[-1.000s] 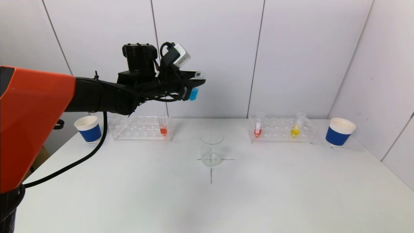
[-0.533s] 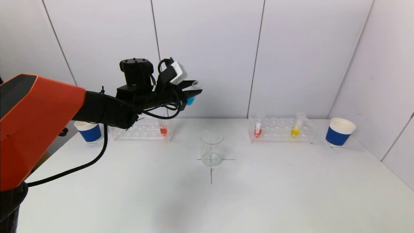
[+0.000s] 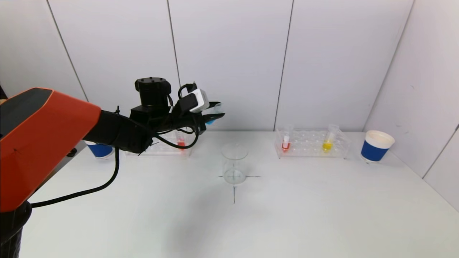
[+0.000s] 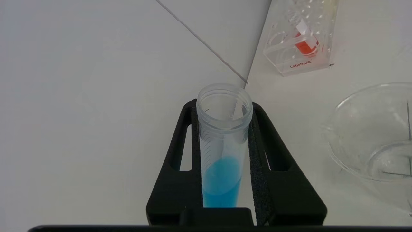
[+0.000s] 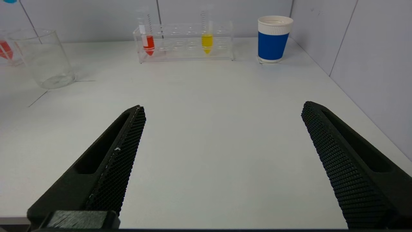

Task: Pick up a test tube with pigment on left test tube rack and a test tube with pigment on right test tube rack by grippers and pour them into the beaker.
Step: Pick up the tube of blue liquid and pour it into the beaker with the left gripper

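Observation:
My left gripper (image 3: 215,115) is shut on a clear test tube with blue pigment (image 4: 222,154), held in the air above the table, left of and above the glass beaker (image 3: 234,163). The beaker stands on a cross mark at the table's middle and also shows in the left wrist view (image 4: 373,132). The left rack (image 3: 157,145) holds a red tube (image 3: 181,142). The right rack (image 3: 311,144) holds a red tube (image 3: 285,142) and a yellow tube (image 3: 327,143). My right gripper (image 5: 222,122) is open and empty, low over the table's near right, out of the head view.
A blue paper cup (image 3: 376,146) stands right of the right rack, another (image 3: 98,149) left of the left rack, partly behind my arm. White wall panels close the back and right. A black cable hangs from my left arm.
My left gripper has come down with the blue tube, from high above the left rack to a little lower, still well above the table, up and left of the beaker. The right arm has not moved.

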Controlling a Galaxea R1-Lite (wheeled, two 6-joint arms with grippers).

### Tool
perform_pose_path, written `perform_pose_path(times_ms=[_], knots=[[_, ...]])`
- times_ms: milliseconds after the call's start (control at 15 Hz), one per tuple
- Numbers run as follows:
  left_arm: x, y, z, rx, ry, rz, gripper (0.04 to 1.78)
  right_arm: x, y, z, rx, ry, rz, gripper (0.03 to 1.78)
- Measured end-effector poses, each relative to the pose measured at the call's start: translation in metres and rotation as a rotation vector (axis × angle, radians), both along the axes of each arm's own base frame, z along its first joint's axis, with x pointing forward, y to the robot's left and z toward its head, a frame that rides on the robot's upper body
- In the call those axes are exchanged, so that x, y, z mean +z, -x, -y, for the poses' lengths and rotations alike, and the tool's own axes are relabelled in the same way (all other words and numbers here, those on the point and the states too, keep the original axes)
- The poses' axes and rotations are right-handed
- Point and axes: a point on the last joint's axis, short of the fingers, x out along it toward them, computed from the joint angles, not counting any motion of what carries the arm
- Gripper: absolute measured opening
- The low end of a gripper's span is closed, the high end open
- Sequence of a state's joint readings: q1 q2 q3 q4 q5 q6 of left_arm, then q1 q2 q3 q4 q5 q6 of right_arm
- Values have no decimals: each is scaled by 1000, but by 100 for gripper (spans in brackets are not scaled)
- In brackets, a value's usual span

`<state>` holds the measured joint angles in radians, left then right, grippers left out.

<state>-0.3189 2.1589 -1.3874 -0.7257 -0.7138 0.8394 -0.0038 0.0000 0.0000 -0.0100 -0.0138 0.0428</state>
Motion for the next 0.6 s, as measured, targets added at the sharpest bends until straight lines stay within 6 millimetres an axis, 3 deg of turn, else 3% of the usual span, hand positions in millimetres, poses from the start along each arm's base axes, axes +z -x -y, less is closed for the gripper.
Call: perform_pose_path(times_ms=[600], knots=[[-18, 6, 4, -41, -117, 110, 44, 0, 0, 0, 0, 0, 0, 176]])
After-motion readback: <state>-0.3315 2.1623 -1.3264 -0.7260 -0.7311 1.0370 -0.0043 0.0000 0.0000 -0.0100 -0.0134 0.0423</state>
